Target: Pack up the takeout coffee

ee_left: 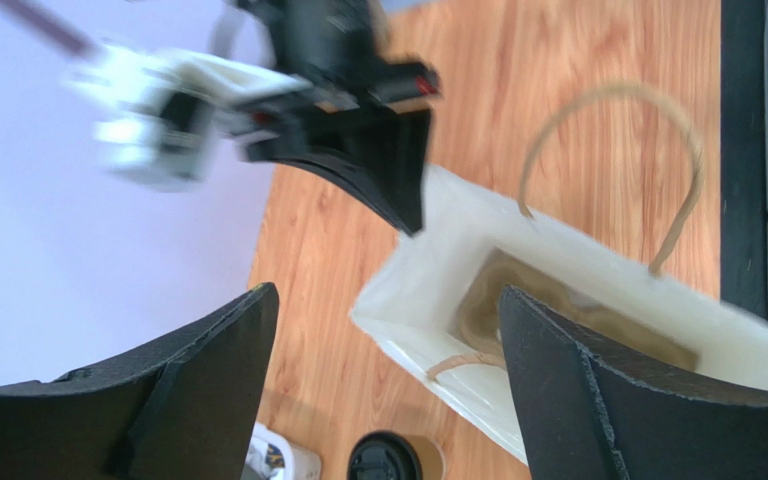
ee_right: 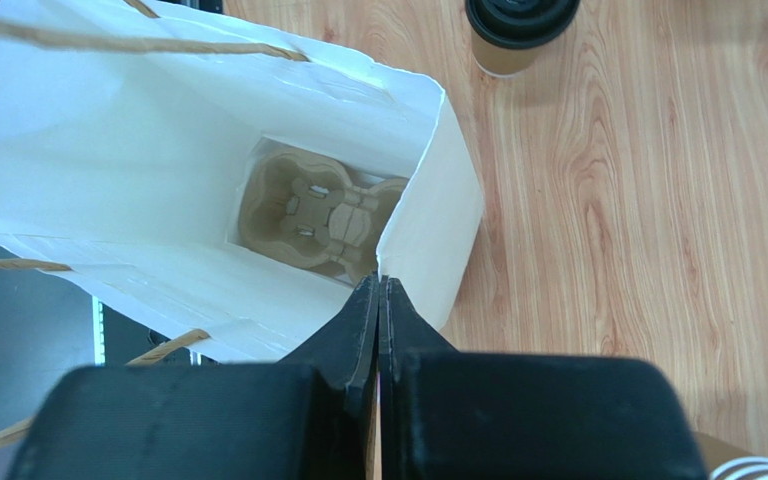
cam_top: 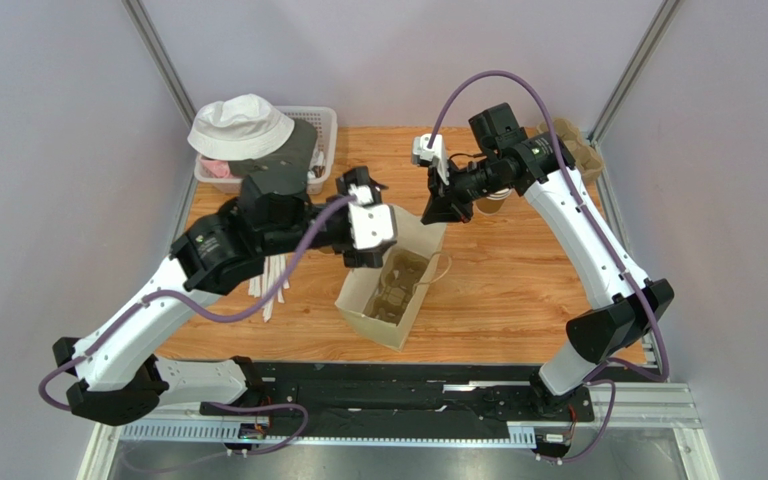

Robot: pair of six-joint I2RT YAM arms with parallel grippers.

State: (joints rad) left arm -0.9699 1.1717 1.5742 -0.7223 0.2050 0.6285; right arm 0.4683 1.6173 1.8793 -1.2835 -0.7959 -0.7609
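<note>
The takeout coffee point(ee_right: 521, 28), a small tan cup with a black lid, stands on the wooden table left of the bag. It also shows in the left wrist view point(ee_left: 390, 462) and, mostly hidden by the left arm, in the top view point(cam_top: 493, 201). The paper bag point(cam_top: 370, 322) stands open mid-table with a moulded pulp cup tray point(ee_right: 318, 213) at its bottom. My right gripper point(ee_right: 379, 287) is shut on the bag's rim at its far corner point(cam_top: 436, 212). My left gripper point(ee_left: 388, 295) is open and empty, hovering over the bag's left rim point(cam_top: 380, 222).
A white basket point(cam_top: 324, 126) with a white bucket hat point(cam_top: 242, 124) sits at the back left. Pale sticks point(cam_top: 272, 282) lie left of the bag. Brown pulp pieces point(cam_top: 579, 146) are at the back right. The white basket's corner is near the cup.
</note>
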